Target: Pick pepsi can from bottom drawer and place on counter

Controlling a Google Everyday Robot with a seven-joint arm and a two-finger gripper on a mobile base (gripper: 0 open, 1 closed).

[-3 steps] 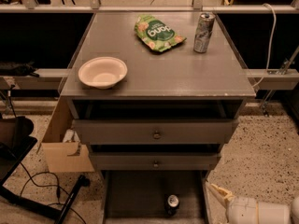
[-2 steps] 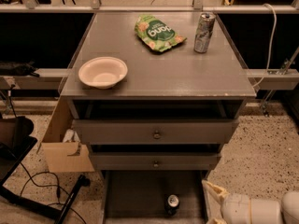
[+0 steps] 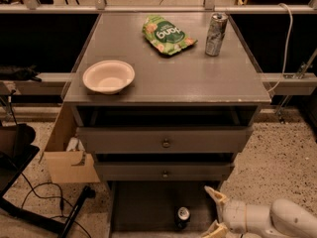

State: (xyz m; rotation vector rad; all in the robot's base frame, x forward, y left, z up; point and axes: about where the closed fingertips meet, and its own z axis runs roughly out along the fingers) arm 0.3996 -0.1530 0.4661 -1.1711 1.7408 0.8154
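Observation:
The pepsi can (image 3: 183,217), dark with a silver top, stands upright on the dark floor of the pulled-out bottom drawer (image 3: 141,207), near its front right. My gripper (image 3: 212,213) is at the lower right, just right of the can and apart from it. Its two pale fingers (image 3: 214,196) are spread open and hold nothing. The grey counter (image 3: 173,73) is the top of the drawer cabinet above.
On the counter are a white bowl (image 3: 108,76) at front left, a green snack bag (image 3: 166,34) and a tall slim silver can (image 3: 216,34) at the back. Two knobbed drawers (image 3: 165,143) sit above the bottom drawer. A cardboard box (image 3: 67,155) and cables lie on the floor at left.
My gripper and arm have moved left, closer to the pepsi can. The can and the things on the counter have not moved.

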